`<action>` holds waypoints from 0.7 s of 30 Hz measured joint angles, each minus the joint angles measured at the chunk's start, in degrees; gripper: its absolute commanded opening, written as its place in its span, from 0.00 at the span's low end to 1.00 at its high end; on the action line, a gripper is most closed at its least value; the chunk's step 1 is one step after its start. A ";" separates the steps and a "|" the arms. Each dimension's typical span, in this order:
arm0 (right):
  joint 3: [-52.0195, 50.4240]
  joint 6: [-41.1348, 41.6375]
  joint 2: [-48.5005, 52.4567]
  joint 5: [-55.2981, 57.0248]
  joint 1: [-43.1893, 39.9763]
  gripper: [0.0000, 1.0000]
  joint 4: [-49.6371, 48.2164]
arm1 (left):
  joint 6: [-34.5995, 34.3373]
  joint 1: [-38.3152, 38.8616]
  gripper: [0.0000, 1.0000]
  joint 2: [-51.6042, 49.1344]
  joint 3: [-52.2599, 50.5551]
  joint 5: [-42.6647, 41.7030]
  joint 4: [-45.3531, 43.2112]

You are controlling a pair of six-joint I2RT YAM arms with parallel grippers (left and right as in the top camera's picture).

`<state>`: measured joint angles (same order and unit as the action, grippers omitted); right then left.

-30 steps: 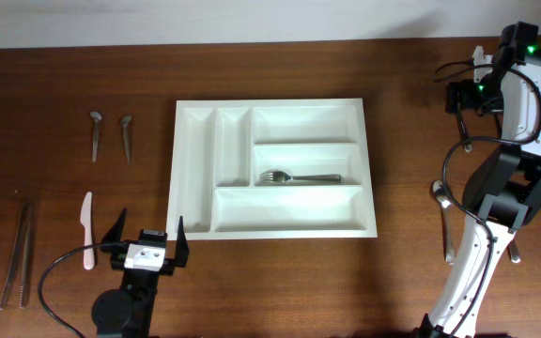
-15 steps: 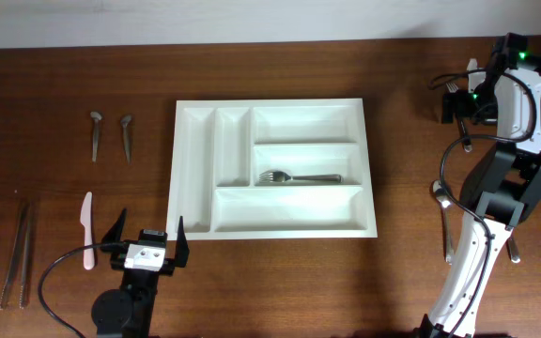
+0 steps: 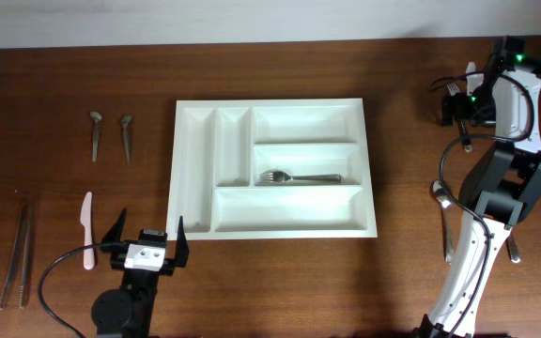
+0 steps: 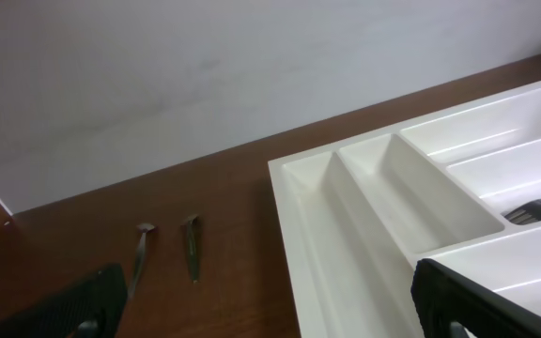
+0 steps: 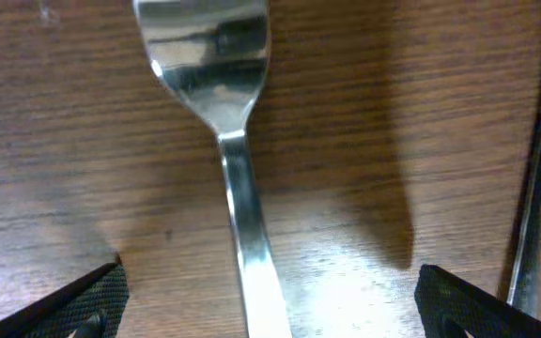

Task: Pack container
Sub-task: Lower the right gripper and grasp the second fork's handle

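Right hand (image 5: pixel 269 302) lowered, spread above fork (image 5: pixel 212 66), container (image 3: pixel 308 122) well clear

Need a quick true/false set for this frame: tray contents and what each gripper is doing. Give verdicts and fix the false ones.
1. A fork lies in the container's middle long compartment. True.
2. The two narrow upright compartments hold spoons. False: both are empty; two small metal utensils lie on the table left of the container.
3. The left gripper is shut on the white knife. False: it is open and holds nothing; the white knife lies on the table beside it.
4. The right gripper is open over a second fork that lies on the table. True.
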<state>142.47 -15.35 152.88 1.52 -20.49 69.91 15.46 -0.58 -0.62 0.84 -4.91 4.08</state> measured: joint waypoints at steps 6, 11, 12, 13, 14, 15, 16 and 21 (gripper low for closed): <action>0.00 -0.11 0.00 -0.02 0.00 0.99 -1.25 | 0.00 0.00 0.99 0.00 0.00 -0.02 0.00; 0.00 -0.13 0.09 -0.09 0.00 0.99 -1.73 | 0.00 0.00 0.99 0.00 0.00 -0.02 0.00; 0.00 -0.09 0.09 -0.31 0.00 0.99 -1.88 | 0.00 0.00 0.99 0.00 0.00 0.00 0.00; 0.00 -0.11 0.13 -0.68 0.00 0.99 -1.90 | 0.00 0.00 0.99 0.00 0.00 0.00 0.00; 0.00 -0.11 0.20 -1.16 -0.04 0.99 -1.88 | 0.00 0.00 0.99 0.00 0.00 -0.02 0.00; 0.00 -0.09 0.20 -1.40 -0.11 0.99 -1.88 | 0.00 0.00 0.99 0.00 0.00 -0.02 0.00; 0.00 -0.09 0.31 -1.66 -0.09 0.98 -1.88 | 0.00 0.00 0.99 0.00 0.00 0.00 0.00; 0.04 -0.07 0.50 -2.86 -0.26 0.99 -1.88 | 0.00 0.00 0.99 0.00 0.00 0.00 0.00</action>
<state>142.52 -15.42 153.38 -1.34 -20.75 68.03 15.46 -0.58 -0.62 0.84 -4.91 4.08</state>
